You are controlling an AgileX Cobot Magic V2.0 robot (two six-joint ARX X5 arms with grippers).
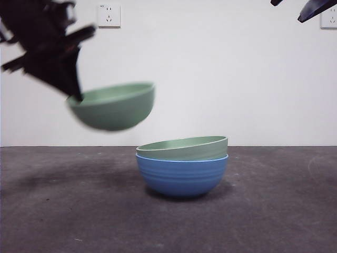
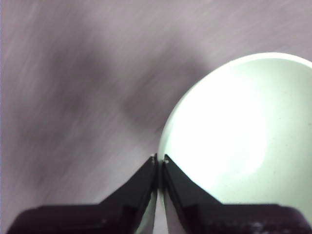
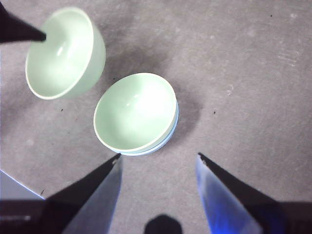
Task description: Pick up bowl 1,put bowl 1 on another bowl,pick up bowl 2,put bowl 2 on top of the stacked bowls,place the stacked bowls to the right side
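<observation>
Surface (image 1: 274,211): dark grey, matte, mottled with faint pale scuffs and small specks; it looks the same in the right wrist view (image 3: 253,73). White wall (image 1: 221,68) behind it, plain. Two white wall sockets: one (image 1: 109,15) upper left, one (image 1: 329,17) cut off by the right edge. Pale flat patch (image 3: 12,187) at the surface's edge in the right wrist view, can't tell what it is.

Three cameras: one low at the table, one on each wrist.
The front view looks level across the table (image 1: 63,211) toward the wall (image 1: 210,63), close to the stacked bowls (image 1: 181,166). The right wrist view looks down from high, sharing them and the lifted green bowl (image 3: 63,51). The left wrist view, blurred, seems very near that bowl's rim.
</observation>
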